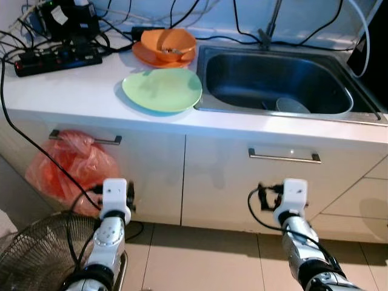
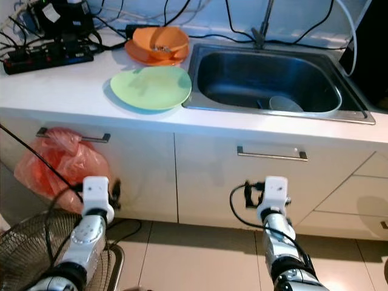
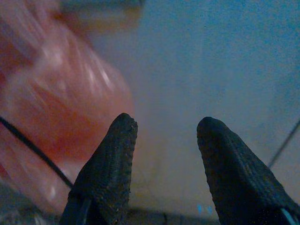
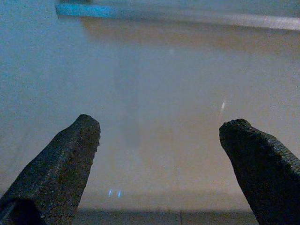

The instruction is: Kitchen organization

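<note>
A flat, round, light green plate point(image 1: 162, 90) is seen on the white surface point(image 1: 73, 91), just beside the steel sink point(image 1: 274, 82). Behind it, an orange bowl point(image 1: 168, 43) is set on an orange plate point(image 1: 145, 56). They seem to be left near the sink so they can be washed or put away. Something pale and round point(image 1: 292, 105) is lying down in the sink, but what it is cannot be told.

Both arms are held low in front of the white cupboard doors point(image 1: 151, 170), with nothing picked up yet. The left gripper point(image 3: 165, 154) is open a little way and nothing is held in it. The right gripper point(image 4: 173, 159) is spread wide and is empty too. It is pointed at the door under a long silver handle point(image 4: 178, 16).

A red plastic bag point(image 1: 70, 167) is hung from the left door handle point(image 1: 85, 138), close to the left gripper. A wire basket is standing on the floor by the left arm. Black cables point(image 1: 54, 57) and a power strip point(image 1: 57, 59) are spread on the far part of the surface and could get in the way.
</note>
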You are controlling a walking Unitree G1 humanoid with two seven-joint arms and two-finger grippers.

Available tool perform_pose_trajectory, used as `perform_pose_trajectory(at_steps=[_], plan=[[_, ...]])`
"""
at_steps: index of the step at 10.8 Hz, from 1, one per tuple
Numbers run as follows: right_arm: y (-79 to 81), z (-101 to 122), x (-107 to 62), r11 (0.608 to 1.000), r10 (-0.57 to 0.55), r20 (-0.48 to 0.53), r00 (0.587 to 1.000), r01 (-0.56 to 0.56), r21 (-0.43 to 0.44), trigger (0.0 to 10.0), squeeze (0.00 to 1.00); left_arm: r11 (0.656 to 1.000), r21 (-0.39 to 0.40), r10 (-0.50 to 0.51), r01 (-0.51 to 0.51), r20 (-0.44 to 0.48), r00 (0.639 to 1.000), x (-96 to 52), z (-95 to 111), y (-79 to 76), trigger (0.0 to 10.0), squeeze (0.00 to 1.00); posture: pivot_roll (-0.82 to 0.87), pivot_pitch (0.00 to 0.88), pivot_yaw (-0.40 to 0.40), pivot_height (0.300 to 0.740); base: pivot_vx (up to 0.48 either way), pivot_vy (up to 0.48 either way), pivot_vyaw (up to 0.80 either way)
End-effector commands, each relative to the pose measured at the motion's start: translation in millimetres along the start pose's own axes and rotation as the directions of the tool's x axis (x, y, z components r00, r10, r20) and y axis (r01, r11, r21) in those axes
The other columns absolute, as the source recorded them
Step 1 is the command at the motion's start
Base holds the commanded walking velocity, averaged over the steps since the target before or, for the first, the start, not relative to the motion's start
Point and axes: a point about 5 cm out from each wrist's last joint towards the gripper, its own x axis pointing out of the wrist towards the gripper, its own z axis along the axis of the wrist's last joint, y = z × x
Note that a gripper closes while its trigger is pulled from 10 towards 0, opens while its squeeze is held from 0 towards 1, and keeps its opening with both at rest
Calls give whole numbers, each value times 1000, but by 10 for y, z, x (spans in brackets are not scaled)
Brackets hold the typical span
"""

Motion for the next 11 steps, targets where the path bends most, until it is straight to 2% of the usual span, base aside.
perform_pose_trajectory(at_steps=[1, 2, 3, 5, 7, 8, 9, 10, 11], plan=[[-97, 67, -32, 1000, -27, 80, 996, 28, -10, 10000, 0, 1000, 6, 4, -5, 59, 998, -41, 53, -24, 10000, 0, 37, 30, -42, 740, 0, 0, 0], [-125, 124, -55, 999, -31, 144, 989, 34, -13, 10000, 0, 1000, 2, 4, -5, 108, 994, -75, 113, -31, 10000, 0, 40, 48, -42, 740, 0, 0, 0], [-167, 307, -140, 998, -31, 308, 951, 45, -38, 10000, 0, 999, 33, 9, -19, 264, 964, -194, 374, -30, 10000, 0, 40, 63, -42, 740, 0, 0, 0], [-195, 436, -236, 995, -22, 405, 914, 60, -81, 10000, 0, 998, 24, 39, -51, 356, 934, -295, 593, 25, 10000, 0, 37, 87, -45, 740, 0, 0, 0], [-231, 722, -295, 994, -38, 511, 859, 83, -65, 10000, 0, 998, 32, 35, -55, 449, 893, -346, 947, 50, 10000, 0, 33, 90, -44, 740, 0, 0, 0], [-207, 962, -273, 996, -58, 568, 821, 88, -25, 10000, 0, 998, 35, 26, -50, 493, 870, -331, 1162, 39, 10000, 0, 33, 90, -44, 740, 0, 0, 0], [-119, 1207, -231, 997, -41, 614, 788, 68, -21, 10000, 0, 998, 54, -14, -16, 509, 860, -275, 1334, -15, 10000, 0, 33, 90, -44, 740, 0, 0, 0], [-4, 1401, -199, 1000, -15, 644, 765, 19, 1, 10000, 0, 999, 45, -25, 2, 515, 857, -217, 1459, -59, 10000, 0, 36, 79, -48, 740, 0, 0, 0], [73, 1500, -162, 1000, 0, 643, 766, 7, -9, 10000, 0, 999, 5, -30, 31, 492, 870, -151, 1505, -96, 10000, 0, 36, 79, -48, 740, 0, 0, 0]])
